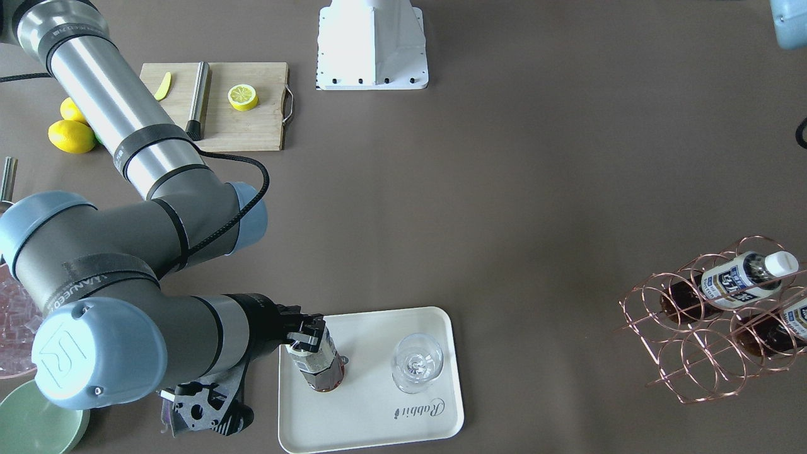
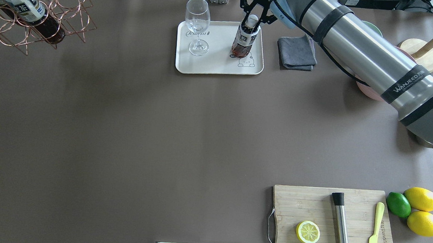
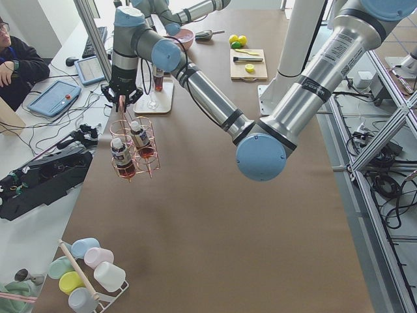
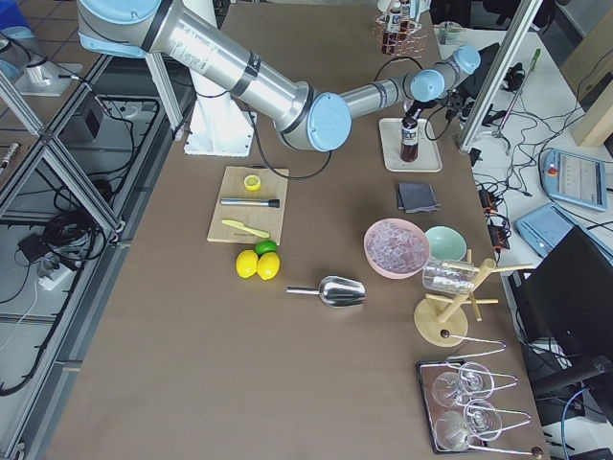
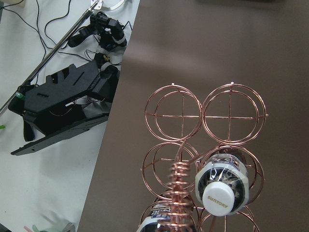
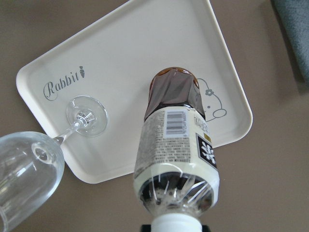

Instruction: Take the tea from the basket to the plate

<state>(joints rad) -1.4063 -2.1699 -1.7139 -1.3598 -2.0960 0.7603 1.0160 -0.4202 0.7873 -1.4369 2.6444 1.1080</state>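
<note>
Far left of the table point(image 2: 125, 131) is the copper wire basket point(image 1: 693, 353). Two of its ring slots have bottles point(image 1: 741, 277) in them, dark tea inside, white caps on. The left gripper point(image 3: 122, 99) is right at the top of the basket's tall handle, but I only get it from the side camera, so I can't tell if it's spread or closed.

In the middle is the cream plate point(image 2: 219, 67), with two things on it. On the left half, by the "Rabbit" script, an empty wine glass point(image 2: 198, 26) stands upright. On the right half is the tea point(image 2: 245, 38), out of the basket, base down by the little bear drawing point(image 2: 245, 61), leaning a bit. The red-brown drink fills most of it. The right gripper point(image 2: 253, 20) is letting go of the top of the bottle at the white cap, one finger each side. I can't say for sure if the base is actually resting on the plate or just above it.

Just right of the plate, not touching it, lies a folded grey cloth point(image 2: 297, 52). Further right there's a pink bowl point(image 4: 396, 246) loaded with ice, and a green bowl point(image 4: 445, 242) beside it that looks empty. Near the right corner a wooden cutting board point(image 2: 334, 224) carries a lemon half point(image 2: 308, 232), a steel muddler point(image 2: 341, 226) and a yellow knife point(image 2: 374, 232). Two lemons point(image 2: 421, 199) and a lime point(image 2: 398, 204) sit just off its edge.
</note>
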